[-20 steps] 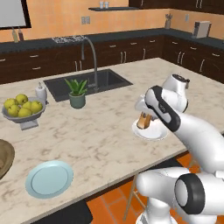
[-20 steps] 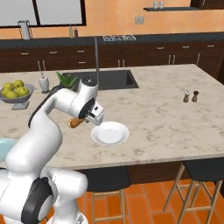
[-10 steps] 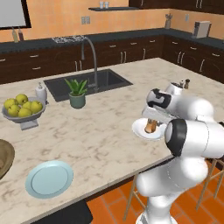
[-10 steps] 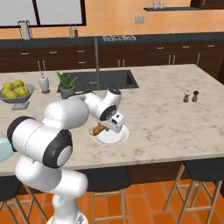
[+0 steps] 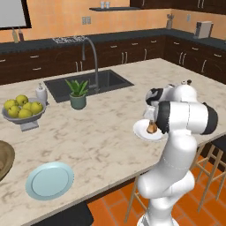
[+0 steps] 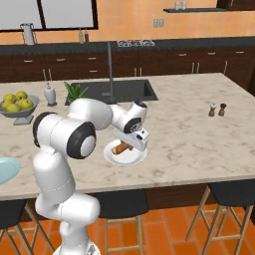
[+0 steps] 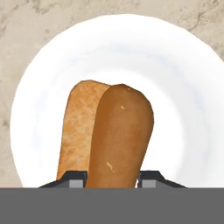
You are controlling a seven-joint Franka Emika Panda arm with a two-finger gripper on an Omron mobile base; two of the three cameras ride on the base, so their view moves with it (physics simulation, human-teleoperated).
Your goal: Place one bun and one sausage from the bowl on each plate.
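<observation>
A marble island fills a dark-cabinet kitchen with orange walls, and the sink (image 5: 88, 84) set into its far side serves as the landmark. Toward the near right of the sink, close to the island's front edge, lies the white plate (image 5: 142, 131), and the gripper (image 7: 112, 177) hangs low over it, clenched on a split bun whose free end points down at the plate. Nothing else lies on that plate yet. A second ago the arm held the bun higher and on the sink side of the plate; since then it has swung out over the plate and come down, so the bun now hangs right above the china, touching it or nearly so, which I cannot tell. That suggests the bun's delivery to this plate is almost finished: the pincer only has to let go for the white plate to hold its bun, with its sausage still to come. The blue plate (image 5: 49, 180) sits bare well to the near left of the sink, by the front edge, and the brown bowl (image 5: 3, 160) shows at the picture's left margin beyond it; its contents are out of sight. Left of the sink stand a fruit bowl (image 5: 23, 110), a soap bottle (image 5: 41, 93) and a potted plant (image 5: 77, 93), apart from the work. The blue plate's pair is presumably still to come too.
</observation>
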